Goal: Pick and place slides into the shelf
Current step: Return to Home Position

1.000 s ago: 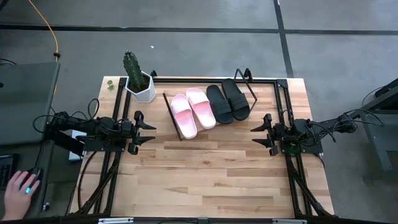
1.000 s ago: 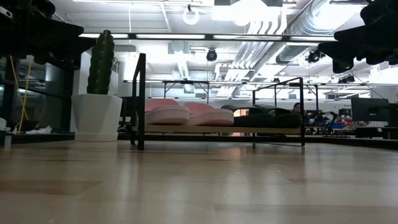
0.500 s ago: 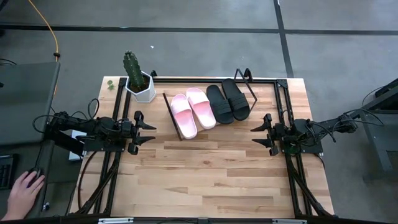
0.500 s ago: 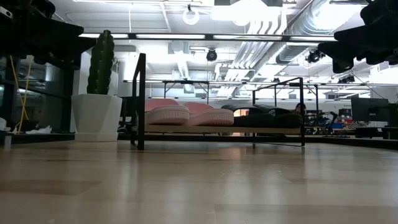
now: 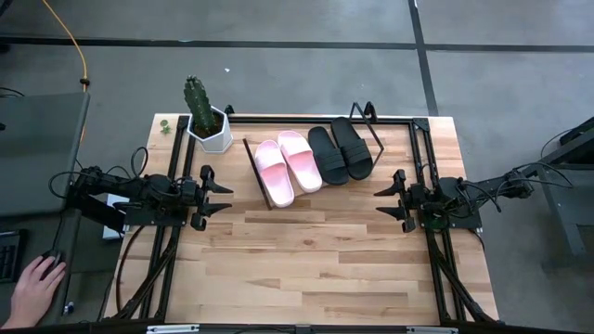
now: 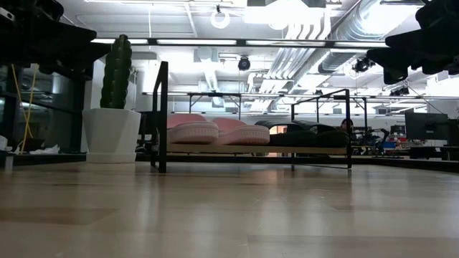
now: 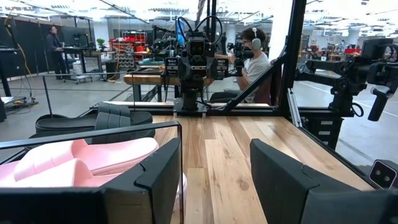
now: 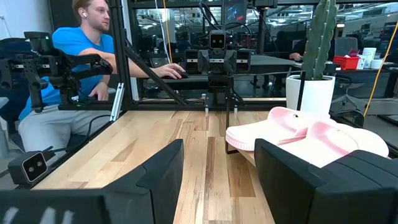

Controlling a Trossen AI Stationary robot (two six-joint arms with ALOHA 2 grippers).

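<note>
Two pink slides [image 5: 288,166] and two black slides [image 5: 340,151] lie side by side on the shelf [image 5: 255,186], a slanted wooden board in a black wire frame at the table's far middle. In the low view the pink slides [image 6: 215,131] and black slides [image 6: 308,136] rest on the shelf's board [image 6: 251,149]. My left gripper [image 5: 223,194] stands open at the table's left edge, level, with nothing between its fingers [image 7: 214,186]. My right gripper [image 5: 382,200] stands open at the right edge, level, likewise holding nothing [image 8: 217,180].
A cactus in a white pot [image 5: 206,118] stands at the far left, beside the shelf. A person's hand [image 5: 32,288] rests off the table at the lower left. A person in a blue shirt [image 8: 74,68] sits beyond the table's left edge. Bare wooden tabletop [image 5: 306,269] fills the near half.
Both arms have kept still. The person's hand off the table at the lower left has shifted a little.
</note>
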